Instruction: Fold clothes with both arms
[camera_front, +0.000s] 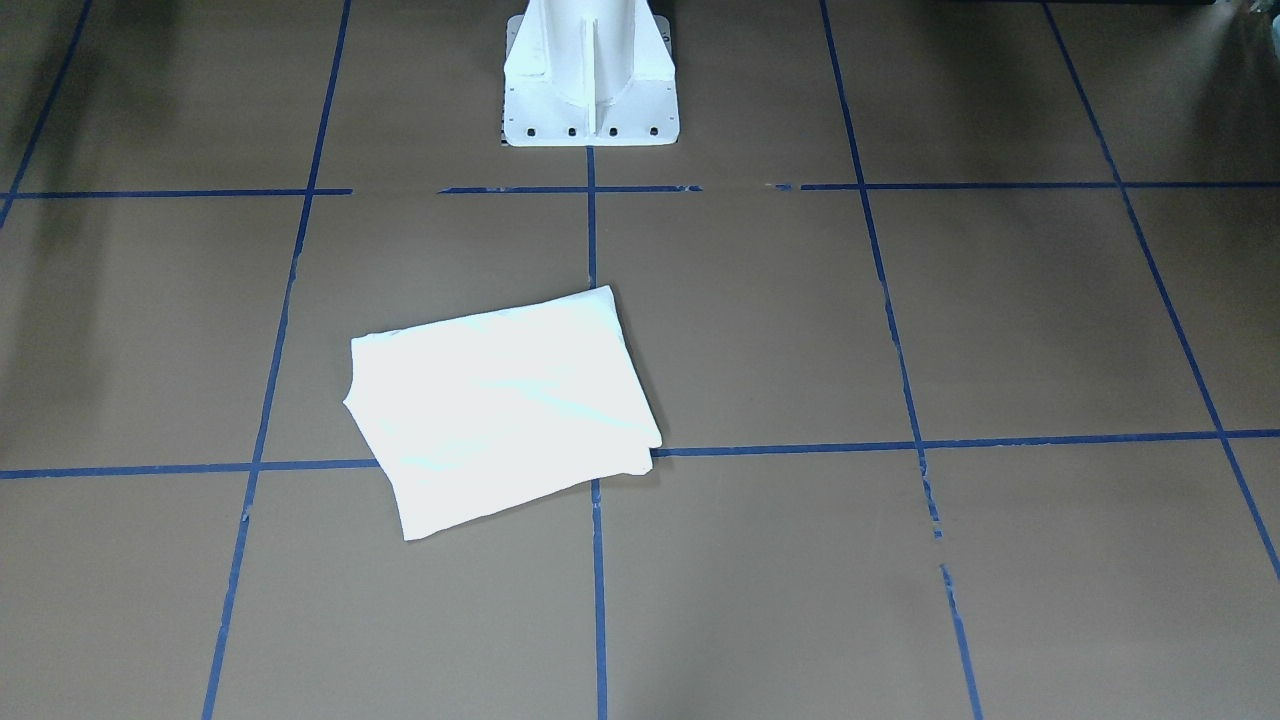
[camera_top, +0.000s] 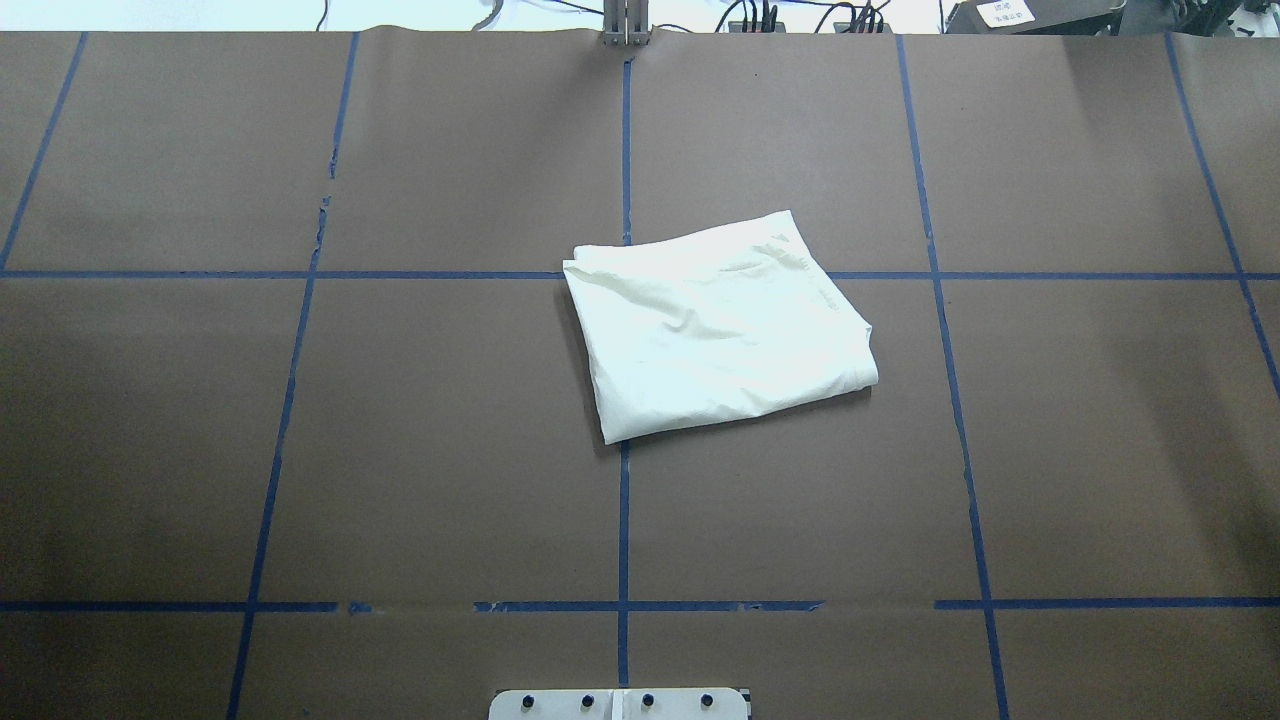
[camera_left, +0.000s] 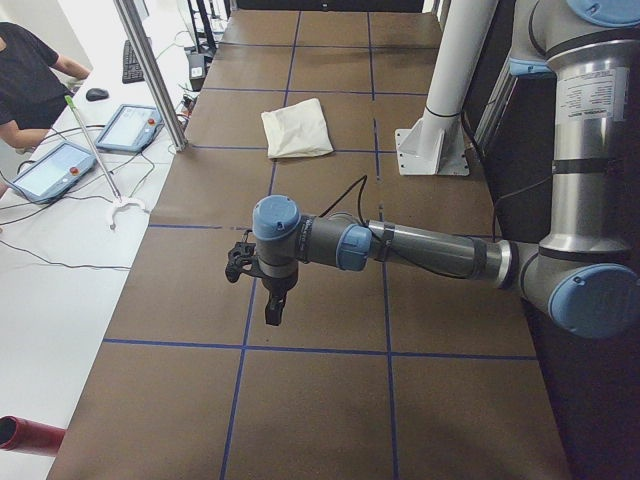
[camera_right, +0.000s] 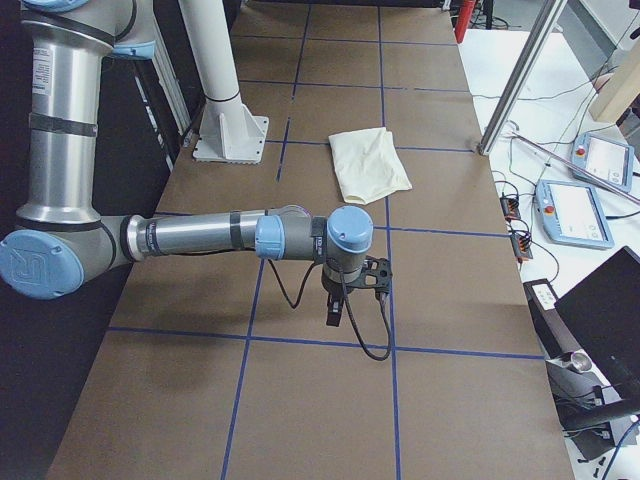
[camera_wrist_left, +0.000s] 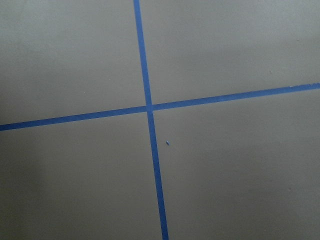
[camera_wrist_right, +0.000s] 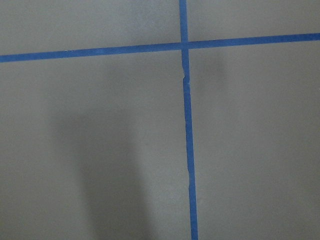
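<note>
The left arm's black two-finger gripper (camera_left: 272, 312) hangs over the brown paper-covered table with blue tape lines (camera_left: 330, 400); how far open, I cannot tell. The folded cream T-shirt (camera_top: 715, 325) lies mid-table, plain side up, well apart from both grippers. The right arm's black gripper (camera_right: 335, 310) hovers likewise, its opening unreadable.
</note>
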